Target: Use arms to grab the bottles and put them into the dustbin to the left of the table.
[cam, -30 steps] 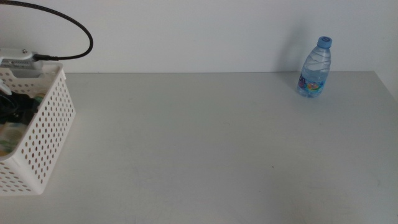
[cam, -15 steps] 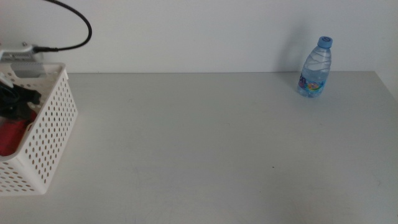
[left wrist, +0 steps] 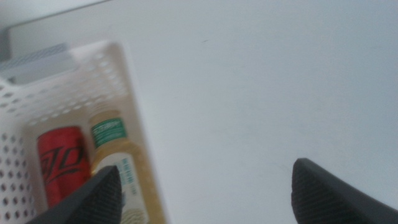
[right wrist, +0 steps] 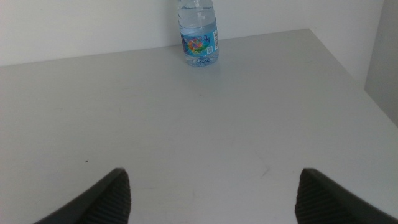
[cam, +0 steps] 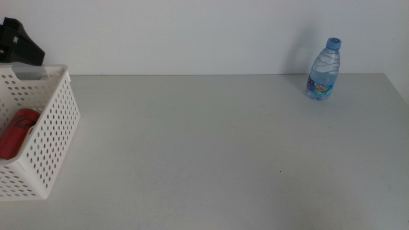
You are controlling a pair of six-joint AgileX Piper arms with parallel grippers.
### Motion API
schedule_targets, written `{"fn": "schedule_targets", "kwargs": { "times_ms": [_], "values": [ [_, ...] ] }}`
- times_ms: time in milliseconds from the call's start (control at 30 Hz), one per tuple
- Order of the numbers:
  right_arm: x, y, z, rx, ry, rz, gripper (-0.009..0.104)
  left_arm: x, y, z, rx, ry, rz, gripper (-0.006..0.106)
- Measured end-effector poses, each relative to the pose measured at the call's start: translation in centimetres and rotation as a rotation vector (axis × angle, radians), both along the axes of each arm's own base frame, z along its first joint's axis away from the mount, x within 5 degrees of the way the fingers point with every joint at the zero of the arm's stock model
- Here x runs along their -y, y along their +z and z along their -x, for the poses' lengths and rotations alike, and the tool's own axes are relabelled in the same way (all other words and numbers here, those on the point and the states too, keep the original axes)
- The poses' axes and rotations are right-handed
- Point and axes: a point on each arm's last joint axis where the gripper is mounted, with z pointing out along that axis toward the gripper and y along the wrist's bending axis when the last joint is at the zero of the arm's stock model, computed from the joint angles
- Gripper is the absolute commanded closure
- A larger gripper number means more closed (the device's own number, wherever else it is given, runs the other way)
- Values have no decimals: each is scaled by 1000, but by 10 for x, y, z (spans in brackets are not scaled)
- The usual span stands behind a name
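A clear water bottle (cam: 324, 69) with a blue cap stands upright at the table's far right; the right wrist view shows the same bottle (right wrist: 198, 34) well ahead of my open, empty right gripper (right wrist: 211, 196). The white perforated dustbin (cam: 54, 131) sits at the table's left edge. Inside it lie a red can (cam: 17, 131) (left wrist: 61, 163) and a yellow tea bottle (left wrist: 119, 171) with a green label. My left gripper (left wrist: 205, 193) hangs open and empty above the dustbin's rim; only its dark tip (cam: 19, 42) shows in the middle view, at the far left.
The grey tabletop (cam: 211, 147) stretches between dustbin and water bottle. A white wall runs behind the table. The table's right edge (right wrist: 342, 65) lies close to the water bottle.
The left arm has lifted up out of the dustbin and its cable has left the view. The red can now lies uncovered in the dustbin. The water bottle has not moved.
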Motion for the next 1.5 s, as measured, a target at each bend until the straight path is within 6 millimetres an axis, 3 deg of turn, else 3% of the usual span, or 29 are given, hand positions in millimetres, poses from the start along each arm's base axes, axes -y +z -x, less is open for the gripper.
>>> {"fn": "schedule_targets", "kwargs": {
  "times_ms": [200, 367, 567, 733, 833, 967, 1100, 1300, 1500],
  "values": [
    [0, 0, 0, 0, 0, 0, 27, 45, 30, 39, 107, -339, -8, 7],
    [0, 0, 0, 0, 0, 0, 27, 74, 47, 65, 183, -482, 24, 7],
    [0, 0, 0, 0, 0, 0, 27, 95, 59, 88, 228, -566, 41, 7],
    [0, 0, 0, 0, 0, 0, 27, 94, 70, 138, 373, -518, -2, 7],
    [0, 0, 0, 0, 0, 0, 27, 89, 60, 173, 432, -451, 2, 7],
    [0, 0, 0, 0, 0, 0, 27, 83, 27, 206, 478, -403, 46, 7],
    [0, 0, 0, 0, 0, 0, 27, 79, -5, 227, 496, -386, 113, 7],
    [0, 0, 0, 0, 0, 0, 27, 73, -30, 232, 581, -325, 166, 7],
    [0, 0, 0, 0, 0, 0, 27, 73, -37, 225, 600, -291, 172, 7]
  ]
}}
